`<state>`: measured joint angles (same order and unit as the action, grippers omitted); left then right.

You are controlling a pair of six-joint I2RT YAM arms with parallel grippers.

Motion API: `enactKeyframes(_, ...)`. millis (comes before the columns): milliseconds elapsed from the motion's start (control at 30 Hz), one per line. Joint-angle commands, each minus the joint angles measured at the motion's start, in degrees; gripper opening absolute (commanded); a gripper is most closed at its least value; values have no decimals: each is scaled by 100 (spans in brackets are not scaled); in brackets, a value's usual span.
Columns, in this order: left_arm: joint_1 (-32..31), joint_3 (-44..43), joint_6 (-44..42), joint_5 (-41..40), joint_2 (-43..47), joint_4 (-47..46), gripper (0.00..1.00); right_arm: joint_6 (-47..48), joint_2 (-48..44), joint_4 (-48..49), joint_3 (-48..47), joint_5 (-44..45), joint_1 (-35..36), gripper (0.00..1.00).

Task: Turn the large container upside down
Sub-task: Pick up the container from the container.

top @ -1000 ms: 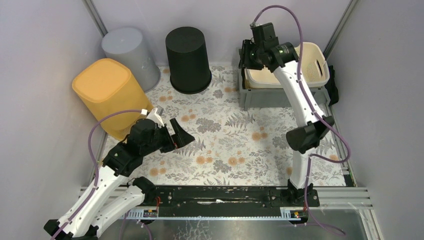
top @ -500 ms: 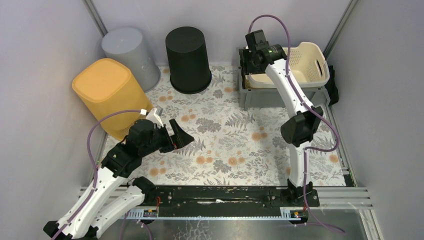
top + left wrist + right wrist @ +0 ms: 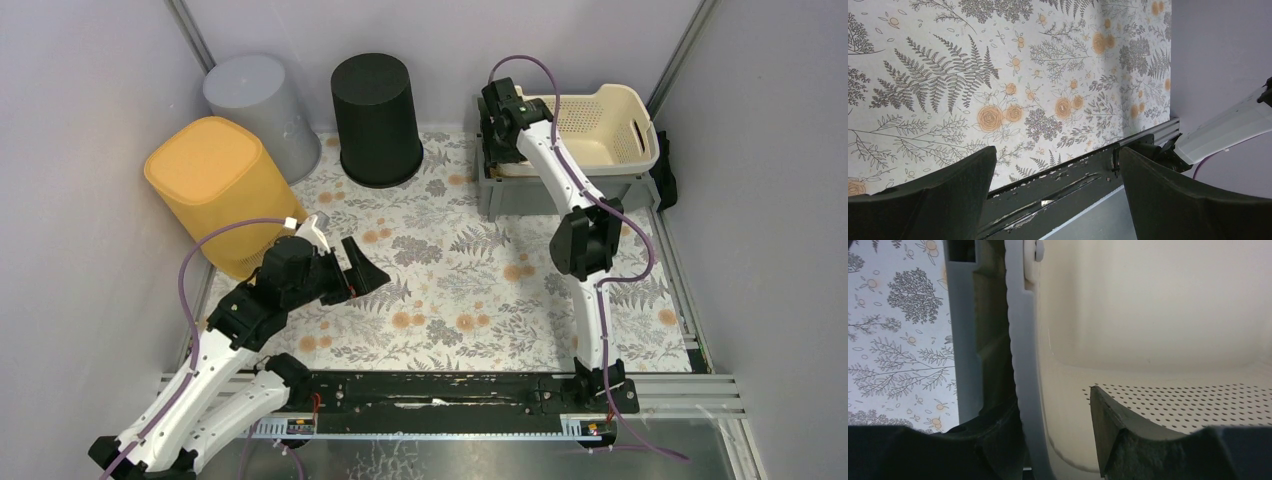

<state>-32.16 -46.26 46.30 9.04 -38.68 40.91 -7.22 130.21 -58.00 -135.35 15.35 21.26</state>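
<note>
While the right gripper (image 3: 1053,405) sits spread over the left wall of the cream basket (image 3: 610,125), it should squeeze tight before tipping. The left gripper (image 3: 1055,155) is wide open.

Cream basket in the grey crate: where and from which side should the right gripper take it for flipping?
Likely best: take the cream basket by its left wall, from above, one finger inside and one outside. It sits upright, open-topped in the grey crate, its thin rim exposed; the right gripper straddles that edge.
</note>
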Motion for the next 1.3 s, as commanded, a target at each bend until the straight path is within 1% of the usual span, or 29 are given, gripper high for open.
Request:
enactKeyframes(0, -1, -158, -96, 4, -49, 69, 100, 134, 120, 16, -87, -37, -71, 53)
enactKeyframes(100, -1, -181, -82, -4, -70, 72, 100, 106, 199, 48, -142, -131, -104, 54)
enactKeyframes(333, -1, -147, -51, -13, -67, 108, 100, -107, 319, 272, -303, -518, -191, 61)
enactKeyframes(567, -1, -154, -34, -44, -14, 173, 100, -208, 417, 563, -264, -499, -254, 64)
enactKeyframes(667, -1, -164, -50, -39, -30, 196, 100, -210, 485, 628, -264, -473, -291, 62)
enactKeyframes(867, 0, -190, -60, -28, -100, 203, 100, -218, 610, 670, -218, -521, -332, 52)
enactKeyframes(900, 0, -190, -60, -25, -111, 207, 100, -214, 621, 682, -193, -530, -333, 49)
enactKeyframes(1167, -1, -190, -47, -33, -191, 168, 100, -169, 633, 697, -151, -562, -361, 19)
enactKeyframes(1267, 1, -207, -34, -24, -213, 147, 100, -134, 624, 653, -218, -578, -378, 3)
